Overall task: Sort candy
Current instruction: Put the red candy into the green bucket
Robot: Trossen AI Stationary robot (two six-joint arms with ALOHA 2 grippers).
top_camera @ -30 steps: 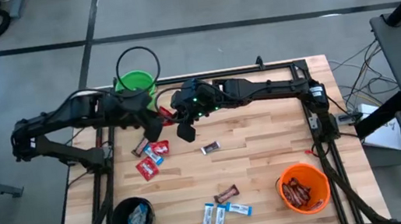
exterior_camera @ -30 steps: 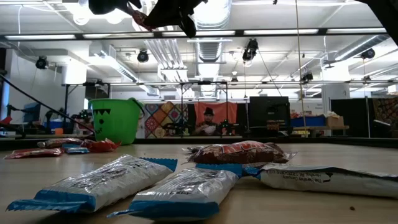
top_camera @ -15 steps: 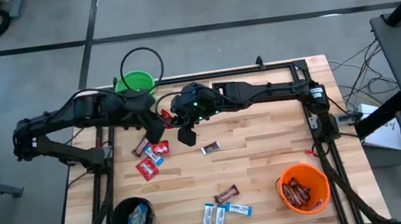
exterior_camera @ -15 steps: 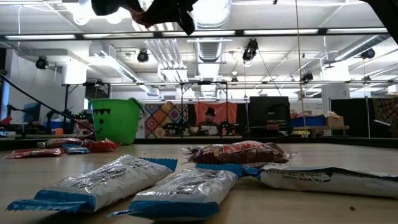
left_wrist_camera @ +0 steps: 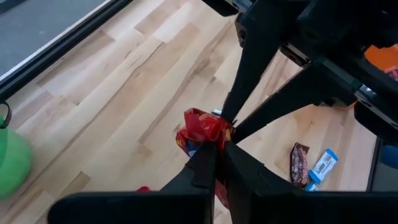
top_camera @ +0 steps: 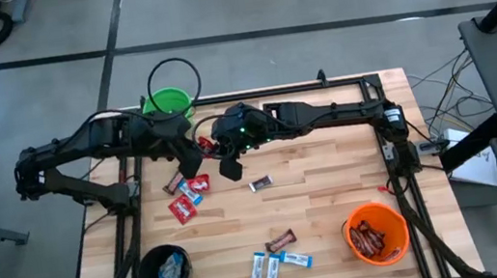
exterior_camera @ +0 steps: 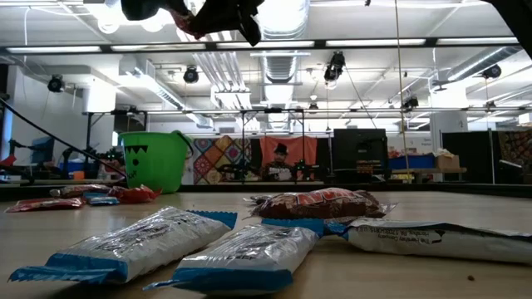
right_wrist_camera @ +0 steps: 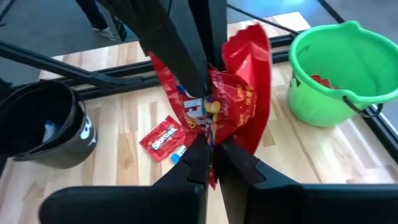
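Note:
A crumpled red candy packet (top_camera: pixel 205 145) hangs high above the table's far left part, between my two grippers. My left gripper (left_wrist_camera: pixel 216 160) comes from the left and is shut on it. My right gripper (right_wrist_camera: pixel 211 151) comes from the right and is shut on it too. In the low view the packet (exterior_camera: pixel 193 22) shows at the top, under both dark grippers. Loose candy lies on the wood: red packets (top_camera: pixel 183 207), a brown bar (top_camera: pixel 262 184), blue-and-white packets (top_camera: pixel 267 269). My left gripper pinches one end of the red packet (left_wrist_camera: pixel 205 140) between its two fingers, slanting down from the table's left. The packet is lifted clear of the table and bunched up. My right gripper (right_wrist_camera: pixel 186 62) pinches the packet's other side (right_wrist_camera: pixel 214 124) between its two fingers, slanting down from the table's right, opposite the left fingers. The packet stands up crumpled beyond its fingertips.
A green bucket (top_camera: pixel 168 102) stands at the far left edge with red candy inside. A black bucket (top_camera: pixel 165 271) at the near left holds blue-and-white packets. An orange bucket (top_camera: pixel 377 233) at the near right holds brown bars. Bare wood lies mid-table and far right.
My left gripper has shut on the red packet that my right gripper holds up. Both arms have stayed where they were, and the packet stays clear of the table.

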